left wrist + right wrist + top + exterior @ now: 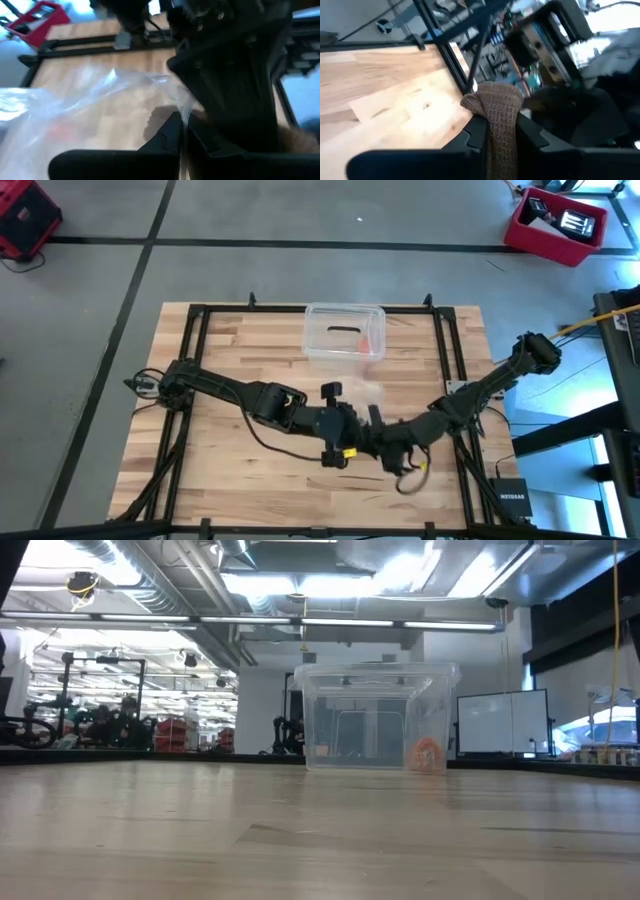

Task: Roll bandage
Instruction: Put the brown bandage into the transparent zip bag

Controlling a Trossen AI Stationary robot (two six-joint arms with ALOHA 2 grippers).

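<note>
My right gripper (496, 137) clamps the brown, waffle-textured bandage (497, 107); my left gripper (182, 137) pinches a clear plastic bag (75, 107), which blurs everything behind it.

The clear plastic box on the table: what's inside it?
Inside the clear plastic box a small orange object lies at one end, with a dark item visible from above. What either is cannot be told.
</note>
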